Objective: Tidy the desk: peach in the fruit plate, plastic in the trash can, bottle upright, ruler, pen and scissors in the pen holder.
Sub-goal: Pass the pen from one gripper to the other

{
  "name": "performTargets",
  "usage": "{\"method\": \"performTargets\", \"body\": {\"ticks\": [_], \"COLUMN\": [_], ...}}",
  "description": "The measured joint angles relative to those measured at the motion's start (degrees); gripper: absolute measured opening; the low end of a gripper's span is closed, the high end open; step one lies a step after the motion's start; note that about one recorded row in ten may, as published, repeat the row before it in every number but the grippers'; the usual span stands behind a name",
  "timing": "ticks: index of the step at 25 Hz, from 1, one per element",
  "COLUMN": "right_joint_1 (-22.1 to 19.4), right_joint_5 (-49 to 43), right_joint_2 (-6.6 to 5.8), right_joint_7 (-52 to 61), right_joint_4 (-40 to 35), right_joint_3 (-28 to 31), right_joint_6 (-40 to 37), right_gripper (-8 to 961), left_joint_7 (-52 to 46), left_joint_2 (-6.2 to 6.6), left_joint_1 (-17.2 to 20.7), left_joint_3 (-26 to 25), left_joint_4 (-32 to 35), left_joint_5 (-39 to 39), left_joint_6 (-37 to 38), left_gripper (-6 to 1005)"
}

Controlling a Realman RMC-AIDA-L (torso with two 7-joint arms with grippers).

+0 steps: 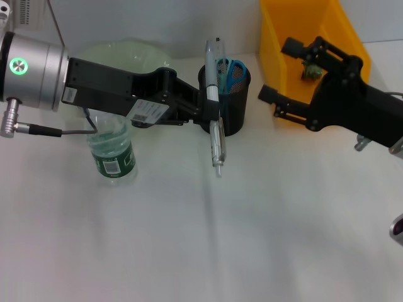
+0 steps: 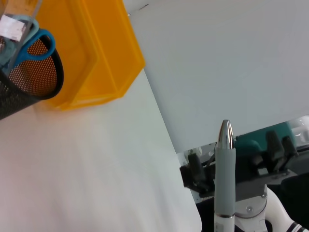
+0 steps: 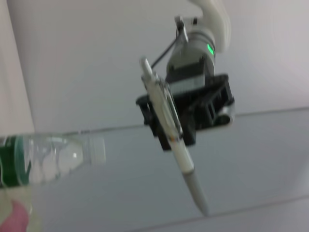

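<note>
My left gripper [image 1: 213, 108] is shut on a grey-and-white pen [image 1: 215, 135] and holds it nearly level at the near side of the black mesh pen holder [image 1: 234, 104]. The pen [image 3: 170, 126] also shows in the right wrist view, and its tip [image 2: 225, 169] in the left wrist view. Blue scissors [image 1: 233, 72] stand in the holder [image 2: 29, 84]. The bottle [image 1: 113, 153], clear with a green label, stands upright under my left arm. My right gripper [image 1: 283, 72] hangs open at the yellow trash can [image 1: 283, 25], where a small green scrap [image 1: 310, 72] lies. A pink patch, perhaps the peach [image 3: 13, 220], shows beside the bottle [image 3: 48, 159].
The pale green fruit plate [image 1: 119, 51] sits at the back left, partly hidden by my left arm. White table [image 1: 208, 245] stretches bare toward the front. The table edge [image 2: 178, 174] runs close past the trash can [image 2: 96, 48].
</note>
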Motion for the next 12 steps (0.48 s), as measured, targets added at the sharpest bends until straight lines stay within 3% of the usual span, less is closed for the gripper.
{"method": "performTargets", "body": {"ticks": [12], "right_joint_1": [1.3], "right_joint_5": [0.0], "right_joint_2": [0.61], "right_joint_7": [-2.8], "right_joint_4": [0.8], "right_joint_3": [-4.8], "right_joint_6": [-0.9], "right_gripper": [796], "left_joint_7": [-0.1], "left_joint_2": [0.22], "left_joint_1": [0.2], "left_joint_3": [2.4], "left_joint_4": [-1.7], "left_joint_5": [0.3], "left_joint_6": [1.7], "left_gripper": [131]}}
